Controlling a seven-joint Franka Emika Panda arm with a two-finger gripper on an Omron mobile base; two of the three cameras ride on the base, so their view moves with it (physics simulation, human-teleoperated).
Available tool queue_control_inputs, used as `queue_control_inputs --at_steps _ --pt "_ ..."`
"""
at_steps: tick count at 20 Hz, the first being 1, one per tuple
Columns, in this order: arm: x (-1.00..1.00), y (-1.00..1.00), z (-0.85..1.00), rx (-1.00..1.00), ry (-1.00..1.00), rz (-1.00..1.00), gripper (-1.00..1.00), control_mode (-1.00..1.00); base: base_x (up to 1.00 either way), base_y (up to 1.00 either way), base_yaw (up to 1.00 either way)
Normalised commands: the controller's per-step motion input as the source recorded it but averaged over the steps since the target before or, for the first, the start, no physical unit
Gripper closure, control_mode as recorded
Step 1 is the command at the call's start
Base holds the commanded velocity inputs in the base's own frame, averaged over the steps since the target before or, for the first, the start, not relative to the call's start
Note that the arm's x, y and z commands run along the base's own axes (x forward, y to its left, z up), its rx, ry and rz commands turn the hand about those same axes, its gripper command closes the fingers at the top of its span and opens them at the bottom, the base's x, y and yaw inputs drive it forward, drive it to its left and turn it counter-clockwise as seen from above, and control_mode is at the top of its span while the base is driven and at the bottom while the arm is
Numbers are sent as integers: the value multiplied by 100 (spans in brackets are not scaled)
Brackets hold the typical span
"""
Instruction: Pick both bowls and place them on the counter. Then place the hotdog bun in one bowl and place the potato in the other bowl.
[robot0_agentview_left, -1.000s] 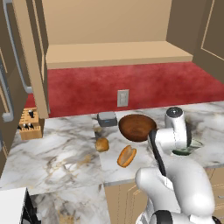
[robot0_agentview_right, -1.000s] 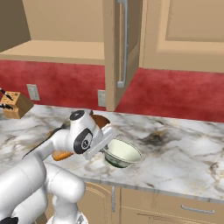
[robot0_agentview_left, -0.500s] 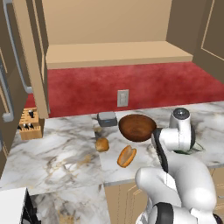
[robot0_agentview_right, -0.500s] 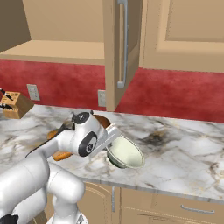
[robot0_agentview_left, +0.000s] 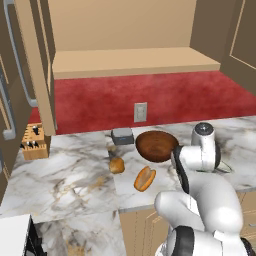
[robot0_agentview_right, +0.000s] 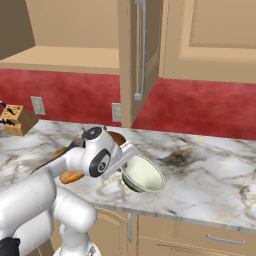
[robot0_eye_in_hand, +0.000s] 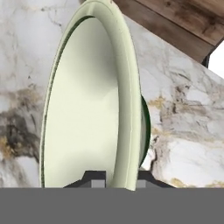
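Over counter (robot0_agentview_right: 210, 175), cream bowl (robot0_agentview_right: 144, 174) now tilted steeper

The worktop (robot0_agentview_left: 70, 180) is showing white-grey marble with brown veins. One bowl (robot0_agentview_right: 143, 174) is showing cream with a dark green outside; the other bowl (robot0_agentview_left: 156, 145) is gleaming dark brown, beside an orange-tan bun (robot0_agentview_left: 144, 178).

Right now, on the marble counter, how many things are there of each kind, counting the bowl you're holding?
Bowls: 2, dark brown bowl and cream bowl with green band
Hotdog bun: 1
Potato: 1
Knife block: 1
Small grey box: 1
Total: 6
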Motion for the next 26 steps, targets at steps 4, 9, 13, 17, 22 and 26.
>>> queue_control_inputs --at_steps 4,9,13,17,22,26 --pt "0 24 -87 0 9 0 -100 -100 0 0 0" --pt "-17 17 -53 0 3 -1 -100 -100 0 0 0" --pt "-5 31 -54 4 11 -4 -100 -100 0 0 0" --pt "0 38 -49 7 8 -5 -100 -100 0 0 0" --pt "0 36 -38 8 4 -7 -100 -100 0 0 0" --pt "-6 36 -35 10 3 -6 -100 -100 0 0 0"
